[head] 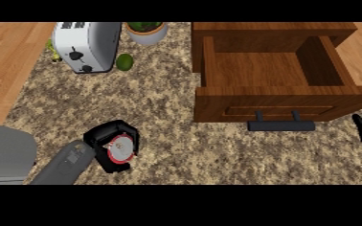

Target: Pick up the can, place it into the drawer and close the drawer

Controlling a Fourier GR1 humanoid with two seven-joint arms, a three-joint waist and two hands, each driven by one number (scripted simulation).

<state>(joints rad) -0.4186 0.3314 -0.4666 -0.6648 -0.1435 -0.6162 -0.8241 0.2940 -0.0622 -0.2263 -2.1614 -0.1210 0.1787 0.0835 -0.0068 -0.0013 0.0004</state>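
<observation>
Gaping open, the drawer (272,72) holds nothing; left hand (106,134) grips the can (120,148).

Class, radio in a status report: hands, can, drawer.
Left hand shut on can. Right hand barely in view. Drawer open, nothing inside. Path unobstructed.

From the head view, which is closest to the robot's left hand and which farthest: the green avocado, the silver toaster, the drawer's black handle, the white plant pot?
Measured from the left hand, which is curled round the red-and-white can:
1. Green avocado, straight up the counter.
2. Silver toaster, far left; close to the avocado, only slightly farther.
3. Black drawer handle, to the right.
4. White plant pot, at the far edge; too close to the handle to rank surely.
</observation>
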